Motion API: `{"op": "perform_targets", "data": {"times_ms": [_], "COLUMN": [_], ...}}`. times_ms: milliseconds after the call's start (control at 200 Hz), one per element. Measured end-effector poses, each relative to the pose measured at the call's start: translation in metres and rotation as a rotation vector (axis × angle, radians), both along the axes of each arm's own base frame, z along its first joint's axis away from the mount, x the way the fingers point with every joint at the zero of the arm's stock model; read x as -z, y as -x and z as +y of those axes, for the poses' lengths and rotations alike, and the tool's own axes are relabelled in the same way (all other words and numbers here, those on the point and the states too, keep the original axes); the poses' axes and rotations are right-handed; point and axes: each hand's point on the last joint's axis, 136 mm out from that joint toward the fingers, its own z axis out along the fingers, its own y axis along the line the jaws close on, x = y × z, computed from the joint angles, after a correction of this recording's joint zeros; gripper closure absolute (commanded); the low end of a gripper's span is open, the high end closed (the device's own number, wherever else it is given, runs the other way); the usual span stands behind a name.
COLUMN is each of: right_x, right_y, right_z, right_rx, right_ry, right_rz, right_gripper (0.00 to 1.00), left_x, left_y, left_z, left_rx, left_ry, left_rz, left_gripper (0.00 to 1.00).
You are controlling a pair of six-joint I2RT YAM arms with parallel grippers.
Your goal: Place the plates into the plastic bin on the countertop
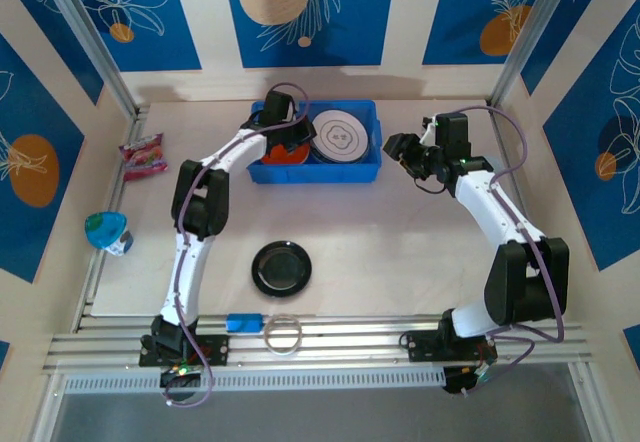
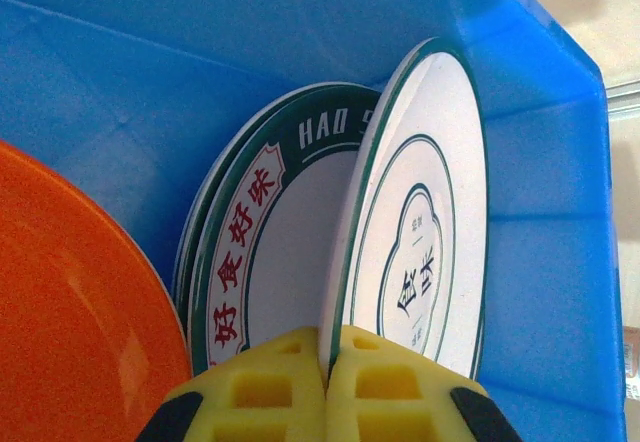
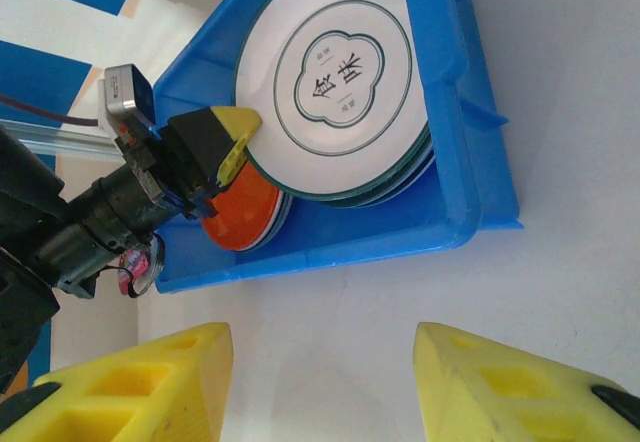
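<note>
The blue plastic bin stands at the back of the countertop. In the bin, my left gripper is shut on the rim of a white plate with green rings, held tilted over a stack of white plates. An orange plate lies in the bin's left half. A black plate rests on the countertop in front of the bin. My right gripper is open over bare countertop to the right of the bin, with nothing between its fingers.
A pink snack packet and a teal object lie at the left. A small blue lid-like object and a clear ring sit by the metal rail at the front edge.
</note>
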Motion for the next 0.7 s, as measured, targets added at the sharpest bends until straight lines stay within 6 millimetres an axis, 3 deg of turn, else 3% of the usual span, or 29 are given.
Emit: {"op": "perform_targets", "data": {"times_ms": [160,425,520,700], "right_x": [0.0028,0.0029,0.0028,0.0029], "right_y": [-0.0005,0.0005,0.0006,0.0013], "right_z": [0.0002,0.0033,0.0039,0.0062], "right_rx": [-0.001,-0.010,-0.012,-0.020], "right_ry": [0.000,0.003,0.003,0.007], "right_rz": [0.007,0.006,0.005,0.003], "right_gripper": [0.48,0.49,0.49,0.49], "left_x": [0.0035,0.0062,0.0037,0.0046], "left_y": [-0.0027,-0.0020,-0.0020,0.0005], "left_z": [-0.0007,-0.0024,-0.0028,-0.0049], "left_rx": [0.001,0.007,0.009,0.008], "left_ry": [-0.019,-0.065,-0.095,-0.142], "left_rz": [0.004,0.005,-0.011,-0.023], "left_gripper": [0.72,0.59,0.45,0.39]}}
